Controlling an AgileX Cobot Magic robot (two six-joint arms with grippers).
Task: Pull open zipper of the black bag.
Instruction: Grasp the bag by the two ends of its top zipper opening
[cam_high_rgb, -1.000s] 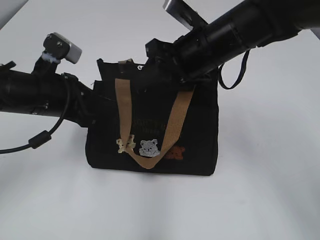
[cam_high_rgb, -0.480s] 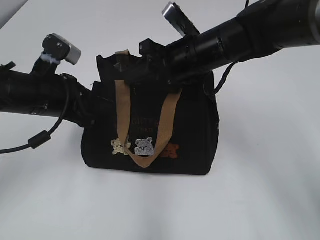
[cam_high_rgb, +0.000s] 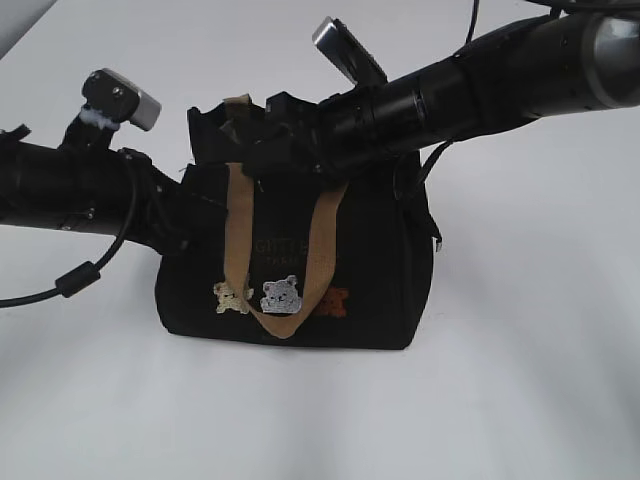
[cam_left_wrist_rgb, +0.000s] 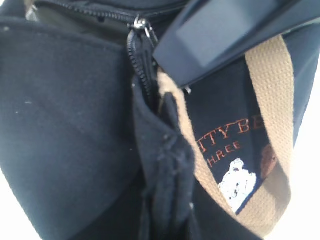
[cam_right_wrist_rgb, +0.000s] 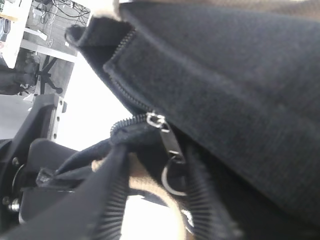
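Right gripper fingers sit either side of the zipper pull & ring, w/ clamping unclear. Beyond it, left gripper is pinched on the black bag at its left end.

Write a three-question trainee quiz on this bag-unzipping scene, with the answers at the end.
1. True or false: the black bag is lying flat on its side.
2. Multiple choice: in the exterior view, which side does the arm reaching across the bag's top come from? A) left B) right C) neither
3. Fill in: in the right wrist view, the silver zipper pull hangs between the right gripper's two ribbed ____.

Key
1. False. It stands upright on the table, its tan handle draped down the front.
2. B.
3. Fingers. A round ring dangles below the pull.
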